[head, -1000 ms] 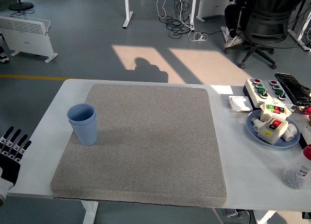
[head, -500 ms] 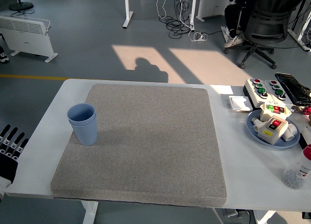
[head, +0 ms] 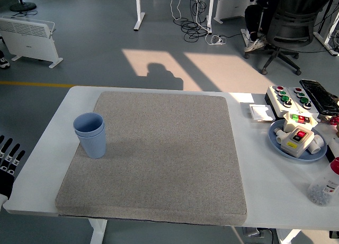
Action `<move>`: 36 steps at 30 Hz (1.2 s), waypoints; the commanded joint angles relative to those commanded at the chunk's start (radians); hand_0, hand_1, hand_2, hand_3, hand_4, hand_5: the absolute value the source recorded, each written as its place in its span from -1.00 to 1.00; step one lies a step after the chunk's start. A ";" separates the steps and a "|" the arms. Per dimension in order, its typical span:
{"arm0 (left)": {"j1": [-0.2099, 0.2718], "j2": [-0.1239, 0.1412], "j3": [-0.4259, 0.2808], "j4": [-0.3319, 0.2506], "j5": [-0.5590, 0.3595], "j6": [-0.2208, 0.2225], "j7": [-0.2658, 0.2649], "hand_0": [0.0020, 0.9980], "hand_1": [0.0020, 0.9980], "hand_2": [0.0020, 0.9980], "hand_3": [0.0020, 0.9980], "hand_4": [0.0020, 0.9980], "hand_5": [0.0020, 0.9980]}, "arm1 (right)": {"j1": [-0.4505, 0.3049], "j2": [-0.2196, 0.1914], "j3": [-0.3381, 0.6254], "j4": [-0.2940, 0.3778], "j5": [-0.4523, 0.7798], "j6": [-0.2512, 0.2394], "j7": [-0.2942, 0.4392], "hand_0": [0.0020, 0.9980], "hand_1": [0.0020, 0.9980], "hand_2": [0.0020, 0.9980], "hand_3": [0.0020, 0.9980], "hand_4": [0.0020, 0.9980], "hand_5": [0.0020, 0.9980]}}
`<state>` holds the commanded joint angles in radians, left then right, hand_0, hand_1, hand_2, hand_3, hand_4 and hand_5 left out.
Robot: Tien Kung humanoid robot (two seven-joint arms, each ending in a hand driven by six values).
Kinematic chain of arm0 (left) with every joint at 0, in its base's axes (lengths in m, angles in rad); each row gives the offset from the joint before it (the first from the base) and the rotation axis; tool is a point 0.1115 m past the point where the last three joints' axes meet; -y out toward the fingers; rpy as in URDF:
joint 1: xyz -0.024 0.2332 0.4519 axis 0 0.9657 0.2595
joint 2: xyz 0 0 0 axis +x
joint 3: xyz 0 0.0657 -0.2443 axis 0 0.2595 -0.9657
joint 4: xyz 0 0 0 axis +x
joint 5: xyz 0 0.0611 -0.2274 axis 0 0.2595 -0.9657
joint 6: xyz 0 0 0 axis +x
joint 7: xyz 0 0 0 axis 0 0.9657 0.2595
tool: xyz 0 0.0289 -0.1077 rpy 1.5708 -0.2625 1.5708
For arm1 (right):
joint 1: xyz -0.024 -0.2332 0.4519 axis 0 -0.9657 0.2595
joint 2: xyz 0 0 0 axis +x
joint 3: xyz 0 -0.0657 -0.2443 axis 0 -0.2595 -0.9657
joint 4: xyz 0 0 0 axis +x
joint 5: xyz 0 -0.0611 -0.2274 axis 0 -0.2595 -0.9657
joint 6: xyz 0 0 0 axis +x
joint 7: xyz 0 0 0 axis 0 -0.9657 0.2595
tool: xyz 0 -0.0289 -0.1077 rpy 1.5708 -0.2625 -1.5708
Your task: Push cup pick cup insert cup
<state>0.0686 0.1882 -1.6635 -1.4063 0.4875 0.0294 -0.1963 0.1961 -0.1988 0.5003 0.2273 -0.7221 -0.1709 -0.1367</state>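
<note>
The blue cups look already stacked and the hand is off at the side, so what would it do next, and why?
Probably just finish drawing the left hand away to rest. The blue cups stand upright on the grey mat, one nested inside the other, so the insert step looks done. The hand, fingers relaxed and empty, sits beyond the table's left edge, and no loose cup remains.

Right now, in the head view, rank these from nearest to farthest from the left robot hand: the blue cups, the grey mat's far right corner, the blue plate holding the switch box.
Measured from the left robot hand at the picture's left edge:
1. Blue cups, nested on the mat's left side.
2. Grey mat's far right corner, toward the table's back.
3. Blue plate, at the table's right side.
</note>
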 joint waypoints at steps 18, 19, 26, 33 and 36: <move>0.005 0.007 0.001 0.022 -0.004 0.147 -0.040 0.65 0.67 0.71 0.56 0.17 1.00 | -0.011 -0.003 0.004 0.002 -0.006 0.008 -0.013 0.46 0.33 0.29 0.16 -0.73 -0.26; 0.005 0.006 0.000 0.024 -0.004 0.149 -0.041 0.65 0.67 0.71 0.56 0.17 1.00 | -0.011 -0.002 0.007 0.002 -0.011 0.009 -0.014 0.46 0.33 0.29 0.16 -0.73 -0.26; 0.004 0.003 -0.019 0.037 0.000 0.152 -0.038 0.65 0.66 0.71 0.56 0.18 1.00 | -0.010 -0.002 0.007 0.003 -0.010 0.008 -0.014 0.46 0.33 0.28 0.16 -0.73 -0.25; 0.012 0.005 -0.051 0.053 0.011 0.151 -0.031 0.65 0.66 0.71 0.56 0.17 1.00 | -0.017 -0.001 0.017 0.004 -0.027 0.010 -0.019 0.46 0.33 0.29 0.16 -0.73 -0.25; 0.017 0.007 -0.049 0.051 0.010 0.152 -0.030 0.65 0.66 0.70 0.55 0.15 1.00 | -0.020 -0.001 0.024 0.004 -0.037 0.012 -0.021 0.46 0.34 0.29 0.16 -0.74 -0.25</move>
<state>0.0851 0.1956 -1.7128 -1.3555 0.4973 0.1810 -0.2264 0.1764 -0.1995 0.5242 0.2312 -0.7592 -0.1593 -0.1581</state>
